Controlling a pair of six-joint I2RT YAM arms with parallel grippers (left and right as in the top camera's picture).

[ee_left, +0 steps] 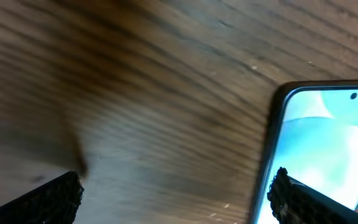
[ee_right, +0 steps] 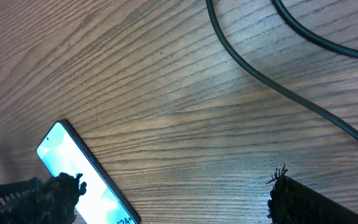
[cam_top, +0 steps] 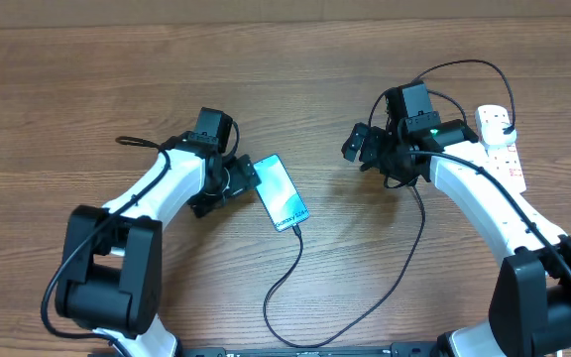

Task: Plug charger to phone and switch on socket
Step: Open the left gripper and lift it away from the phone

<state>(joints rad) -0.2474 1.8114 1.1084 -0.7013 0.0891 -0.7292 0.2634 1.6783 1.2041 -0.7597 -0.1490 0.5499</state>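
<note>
While both arms hang low over the wooden table (cam_top: 87,89), neither one has hold of anything. The phone (cam_top: 281,191) lies flat near the middle of the table, turned at a slant, its pale blue screen lit and facing up.

The left gripper (cam_top: 238,178) sits just beside the phone's long left edge, its jaws spread as wide as they go. From the left wrist camera, one dark fingertip (ee_left: 55,199) shows low on the left over bare wood. The other shows low on the right, in front of the screen's edge; I cannot tell whether it touches the glass.

The charger (cam_top: 269,302) runs as a thin black cable from the phone's lower short edge. It loops down toward the near side of the table, then sweeps up to the right and passes under the right arm. Its tip meets the phone's edge, though from here I cannot tell whether it is seated.

The right gripper (cam_top: 357,144) hovers well to the right of the phone, pointing toward it, jaws fully apart and empty. Its wrist camera shows the phone low on the left and black cable crossing the wood higher up.

The socket (cam_top: 501,149), a white strip with a white plug in it, lies at the far right, partly hidden behind the right arm.
</note>
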